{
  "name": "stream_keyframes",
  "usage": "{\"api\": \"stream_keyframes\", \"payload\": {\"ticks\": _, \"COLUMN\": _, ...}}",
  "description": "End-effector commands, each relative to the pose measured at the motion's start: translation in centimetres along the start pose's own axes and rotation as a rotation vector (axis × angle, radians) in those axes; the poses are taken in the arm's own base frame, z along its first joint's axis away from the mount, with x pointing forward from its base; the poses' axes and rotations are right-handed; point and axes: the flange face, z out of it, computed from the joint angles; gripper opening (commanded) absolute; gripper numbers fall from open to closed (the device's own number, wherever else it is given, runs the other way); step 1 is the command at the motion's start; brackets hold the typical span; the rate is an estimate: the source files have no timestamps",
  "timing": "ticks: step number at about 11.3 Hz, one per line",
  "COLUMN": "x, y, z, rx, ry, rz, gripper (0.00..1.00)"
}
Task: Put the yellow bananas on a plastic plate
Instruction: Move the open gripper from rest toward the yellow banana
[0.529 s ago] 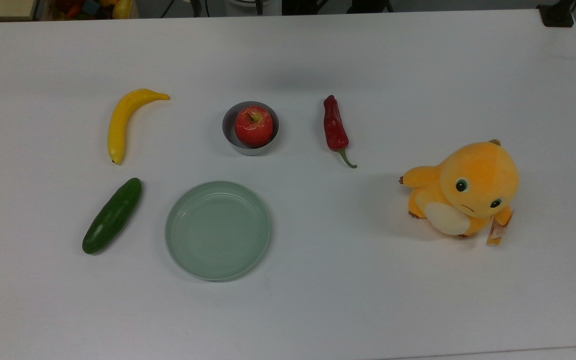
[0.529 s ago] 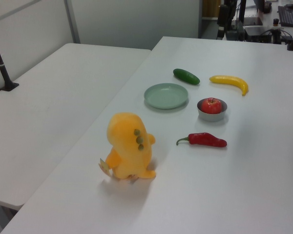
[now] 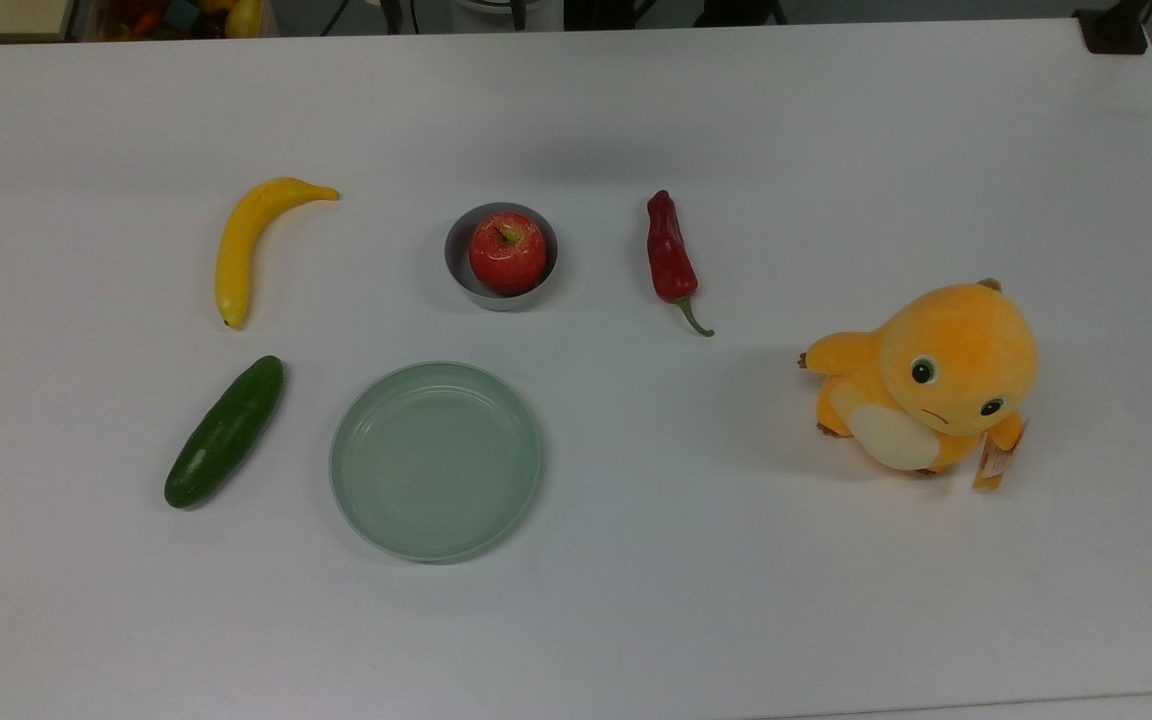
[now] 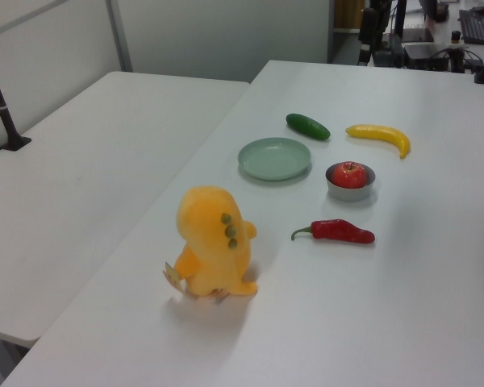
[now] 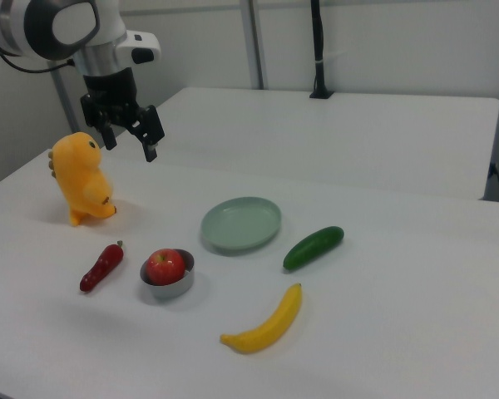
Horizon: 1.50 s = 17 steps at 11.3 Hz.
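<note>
Nothing moved since my last look, my gripper (image 5: 130, 138) spread apart high above the table (image 3: 736, 600), banana (image 3: 241, 244) lying beyond the cucumber (image 3: 224, 432), well left of the bare plate (image 3: 356, 500).

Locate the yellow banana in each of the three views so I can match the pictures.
Top view: the yellow banana lies upper left, above the cucumber.
Left view: the banana lies upper right, right of the cucumber.
Right view: the banana lies bottom centre, below the cucumber.
Shared landmark: the grey bowl holding the red apple, with the plastic plate nearby.
</note>
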Motion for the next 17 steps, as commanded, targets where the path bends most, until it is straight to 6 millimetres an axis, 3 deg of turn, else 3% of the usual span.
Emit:
{"api": "stream_keyframes", "payload": {"ticks": 1, "x": 0.1, "y": -0.1, "z": 0.1, "rx": 0.006, "ry": 0.016, "rz": -0.013, "gripper": 1.00}}
{"api": "stream_keyframes", "payload": {"ticks": 6, "x": 0.2, "y": 0.5, "z": 0.2, "rx": 0.005, "ry": 0.012, "rz": -0.011, "gripper": 1.00}}
{"api": "stream_keyframes", "payload": {"ticks": 8, "x": 1.1, "y": 1.2, "z": 2.1, "rx": -0.001, "ry": -0.013, "rz": -0.006, "gripper": 1.00}}
{"api": "stream_keyframes", "payload": {"ticks": 14, "x": 4.3, "y": 10.4, "z": 6.3, "rx": -0.105, "ry": 0.048, "rz": 0.057, "gripper": 1.00}}
{"api": "stream_keyframes", "payload": {"ticks": 17, "x": 5.1, "y": 15.1, "z": 10.3, "rx": -0.143, "ry": 0.005, "rz": 0.078, "gripper": 1.00}}
